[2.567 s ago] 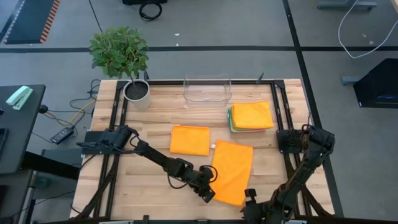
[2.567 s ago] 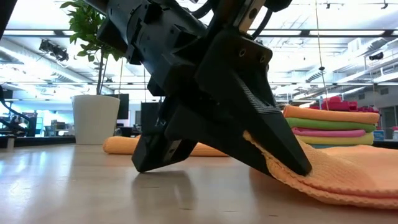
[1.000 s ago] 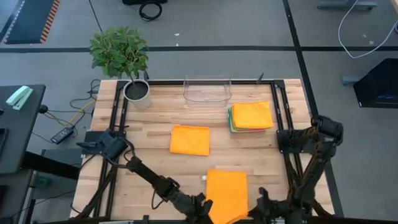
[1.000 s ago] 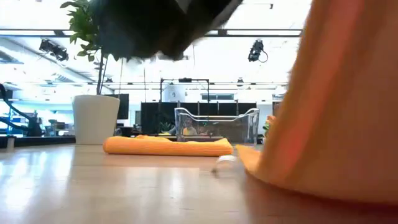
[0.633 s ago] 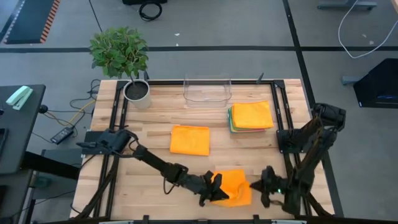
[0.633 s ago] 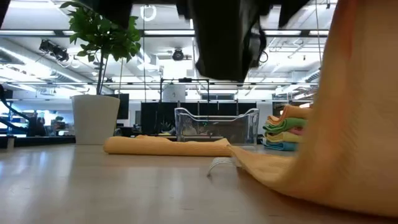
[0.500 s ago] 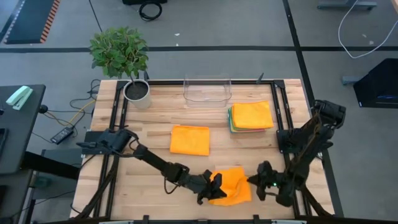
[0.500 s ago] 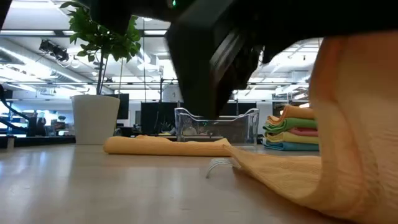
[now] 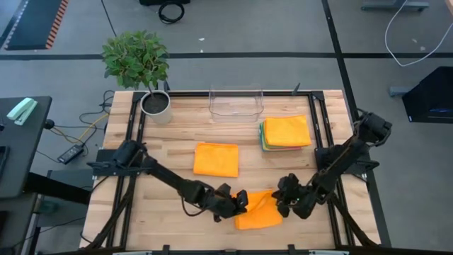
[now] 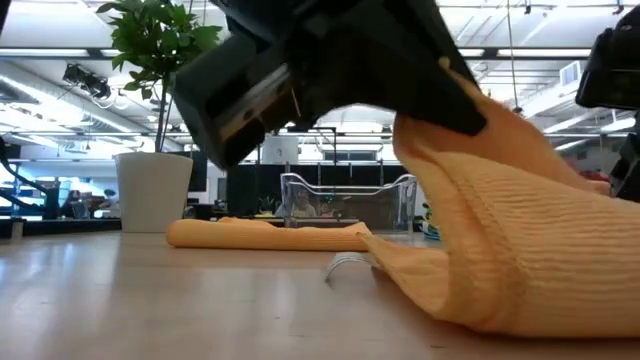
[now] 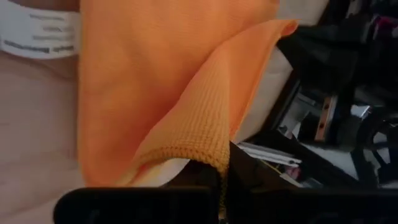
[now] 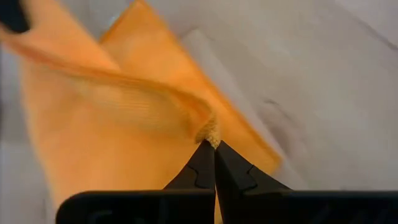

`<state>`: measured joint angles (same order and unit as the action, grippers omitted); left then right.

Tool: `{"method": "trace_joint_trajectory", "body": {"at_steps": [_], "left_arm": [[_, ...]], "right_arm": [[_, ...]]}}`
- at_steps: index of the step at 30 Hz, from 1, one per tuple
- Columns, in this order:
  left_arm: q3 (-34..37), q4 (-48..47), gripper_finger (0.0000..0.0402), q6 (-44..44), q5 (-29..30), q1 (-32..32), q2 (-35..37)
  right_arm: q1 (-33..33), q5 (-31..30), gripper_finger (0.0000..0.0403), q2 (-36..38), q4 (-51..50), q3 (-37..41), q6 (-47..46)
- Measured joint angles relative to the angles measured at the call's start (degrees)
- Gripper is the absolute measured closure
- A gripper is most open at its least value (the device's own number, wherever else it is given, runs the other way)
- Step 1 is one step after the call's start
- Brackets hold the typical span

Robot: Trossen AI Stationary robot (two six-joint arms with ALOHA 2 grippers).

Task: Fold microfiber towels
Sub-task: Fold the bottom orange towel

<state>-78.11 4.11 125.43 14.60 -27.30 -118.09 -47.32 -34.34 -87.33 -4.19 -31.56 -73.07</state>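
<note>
Left hand [image 9: 241,203]: closed, pinching orange towel [image 9: 259,210] edge.
Right hand [image 9: 282,200]: closed on probably the opposite corner.
Towel: half-folded on tabletop [image 9: 170,149].

Two loose orange towels [image 9: 257,210] [image 9: 216,159], one towel stack [image 9: 286,132], one bin [image 9: 236,102], one plant [image 9: 136,60].

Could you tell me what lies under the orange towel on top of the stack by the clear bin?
Under the top orange towel of the stack, only edges show: green, pink and blue towels, seen in the high view. How many lie there, and whether more are hidden beneath, cannot be told.
</note>
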Motion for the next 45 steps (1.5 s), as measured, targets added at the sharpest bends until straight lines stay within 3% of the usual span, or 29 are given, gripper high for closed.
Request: {"method": "trace_joint_trajectory", "body": {"at_steps": [4, 13, 24, 30, 35, 40, 45], "left_arm": [[-0.19, -1.73, 0.0388, 0.05, -0.49, 0.81, -0.01], [-0.06, -7.49, 0.0393, -4.26, -0.56, 3.37, -0.14], [-0.08, -6.96, 0.0348, -13.9, -3.18, 5.38, -0.14], [-0.06, -7.57, 0.0291, -24.73, -7.38, 6.45, 0.73], [-0.12, -9.59, 0.0226, -28.52, -8.9, 7.37, 2.32], [-0.06, -21.97, 0.0164, -33.15, -10.14, 7.58, 6.62], [-0.08, -25.25, 0.0129, -48.64, -0.39, 4.44, 12.56]], "right_arm": [[-0.27, 1.48, 0.039, 1.02, 0.99, -0.39, 2.59], [0.01, 3.2, 0.0342, 1.32, -2.18, -0.37, -1.13], [-2.82, 1.18, 0.0308, 9.57, -2.95, -0.41, -3.76], [-3.11, 1.17, 0.0308, 9.07, -3.07, -0.41, -5.06], [-3.07, 1.18, 0.0309, 9.09, -2.93, -0.41, -4.77], [-3.07, 1.17, 0.0309, 9.09, -2.85, -0.41, -4.45], [-3.07, 0.1, 0.031, 8.16, -0.69, -0.45, -5.95]]}}
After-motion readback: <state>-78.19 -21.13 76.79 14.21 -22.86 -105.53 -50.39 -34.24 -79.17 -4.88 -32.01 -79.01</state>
